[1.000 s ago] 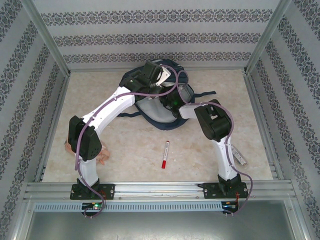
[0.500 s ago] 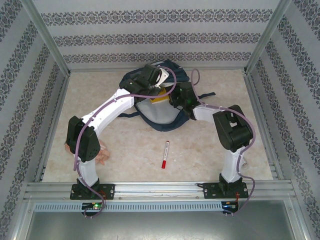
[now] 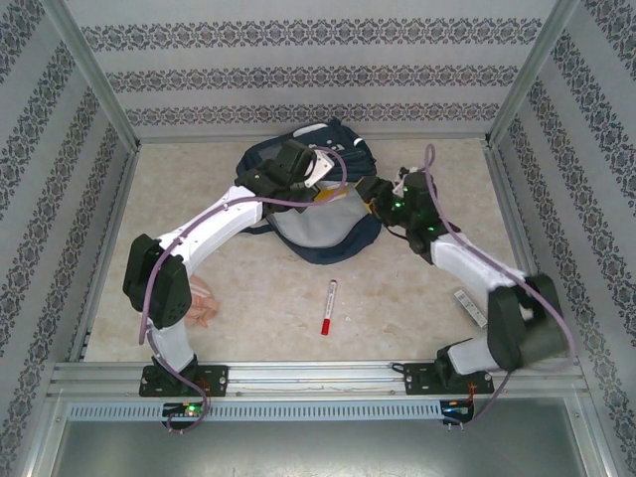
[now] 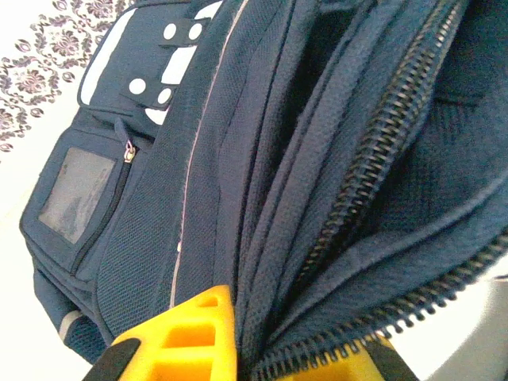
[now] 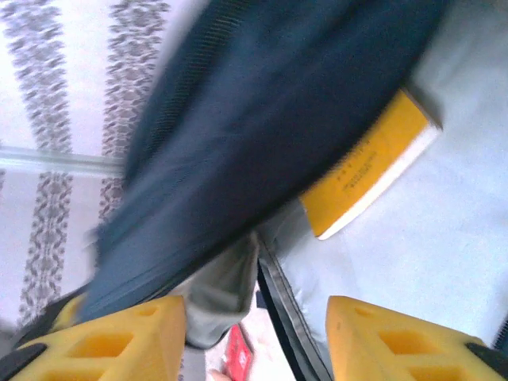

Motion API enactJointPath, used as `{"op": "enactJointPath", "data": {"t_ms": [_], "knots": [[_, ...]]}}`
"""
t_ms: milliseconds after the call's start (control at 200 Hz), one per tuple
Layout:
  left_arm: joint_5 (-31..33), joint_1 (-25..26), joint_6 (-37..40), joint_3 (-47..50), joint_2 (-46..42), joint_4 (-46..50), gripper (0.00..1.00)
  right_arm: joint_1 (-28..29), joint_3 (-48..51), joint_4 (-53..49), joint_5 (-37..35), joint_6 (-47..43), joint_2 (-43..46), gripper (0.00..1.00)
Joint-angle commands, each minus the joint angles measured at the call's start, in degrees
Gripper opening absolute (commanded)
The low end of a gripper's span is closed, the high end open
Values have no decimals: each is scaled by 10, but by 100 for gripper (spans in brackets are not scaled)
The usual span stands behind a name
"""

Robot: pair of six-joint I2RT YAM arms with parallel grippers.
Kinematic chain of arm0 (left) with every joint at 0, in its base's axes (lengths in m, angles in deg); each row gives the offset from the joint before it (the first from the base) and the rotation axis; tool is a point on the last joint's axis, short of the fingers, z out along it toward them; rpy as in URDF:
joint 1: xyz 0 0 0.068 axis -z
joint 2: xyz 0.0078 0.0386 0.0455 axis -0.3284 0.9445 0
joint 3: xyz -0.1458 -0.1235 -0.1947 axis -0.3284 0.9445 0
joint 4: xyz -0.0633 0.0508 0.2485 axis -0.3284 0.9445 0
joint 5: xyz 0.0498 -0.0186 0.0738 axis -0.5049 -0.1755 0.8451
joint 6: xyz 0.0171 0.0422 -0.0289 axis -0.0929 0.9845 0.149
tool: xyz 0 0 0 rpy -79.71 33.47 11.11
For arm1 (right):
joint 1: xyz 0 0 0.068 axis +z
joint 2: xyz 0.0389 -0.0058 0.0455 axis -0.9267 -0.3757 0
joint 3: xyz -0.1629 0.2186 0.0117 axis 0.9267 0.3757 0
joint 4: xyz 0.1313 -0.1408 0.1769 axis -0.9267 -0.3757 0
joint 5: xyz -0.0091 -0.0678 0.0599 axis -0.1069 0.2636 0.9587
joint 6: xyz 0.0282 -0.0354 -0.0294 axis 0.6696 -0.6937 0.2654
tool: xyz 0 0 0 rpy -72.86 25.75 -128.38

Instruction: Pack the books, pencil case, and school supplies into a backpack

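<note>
The navy backpack (image 3: 266, 159) lies open at the back of the table, its pale lining facing up. My left gripper (image 3: 303, 169) is shut on the zipped edge of the backpack (image 4: 159, 198), with folds of fabric pinched between the yellow fingers (image 4: 182, 333). My right gripper (image 3: 370, 191) hangs open at the bag's right rim, its jaws wide apart over the lining. The yellow book (image 5: 373, 171) lies inside on the pale lining, partly under the navy flap (image 5: 262, 103). The red-capped marker (image 3: 327, 306) lies on the table in front. The peach pencil case (image 3: 207, 306) peeks out beside the left arm.
A small pale oblong thing (image 3: 472, 306) lies on the table under the right arm. Patterned walls and metal posts close in three sides. A metal rail (image 3: 318, 376) runs along the near edge.
The right gripper has drawn back to the right out of the backpack and opened wider, leaving the yellow book inside. The left gripper sank slightly with the bag's edge.
</note>
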Motion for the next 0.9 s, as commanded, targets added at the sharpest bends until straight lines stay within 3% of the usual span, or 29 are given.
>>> {"op": "enactJointPath", "data": {"t_ms": [0,65,185,235,245,260,275,320,345,400,520,625,709,784,894], "knots": [[-67,-7,-11,7,-52,-27,20,-21,35,-123,12,-150,84,53],[-122,-7,-22,18,-64,-11,32,-34,59,-163,-3,-202,135,55],[-153,-7,-54,79,-110,-27,35,-45,59,-264,-26,-309,204,64],[-153,-7,-66,108,-136,-40,38,-39,47,-315,-54,-345,225,75],[-153,-7,-68,113,-141,-41,40,-39,45,-324,-62,-349,228,80],[-155,-7,-71,121,-150,-42,42,-39,43,-336,-73,-356,232,95],[-155,-7,-74,129,-158,-42,44,-40,43,-343,-79,-360,236,98],[-164,-7,-85,147,-183,-40,53,-50,40,-360,-82,-367,243,98],[-168,-7,-93,155,-196,-35,67,-57,36,-372,-83,-366,245,98],[-165,-8,-122,172,-223,-28,77,-71,23,-396,-80,-355,241,98],[-149,-25,-207,189,-254,16,81,-105,-11,-408,45,-346,192,98],[-159,-79,-315,189,-243,84,87,-97,-37,-411,88,-323,155,93],[-193,-134,-382,210,-219,100,96,-65,-57,-417,69,-325,137,87],[-207,-175,-433,217,-182,96,94,-15,-66,-420,24,-335,125,85],[-209,-194,-427,205,-114,58,93,58,-68,-403,-20,-341,97,82]]}}
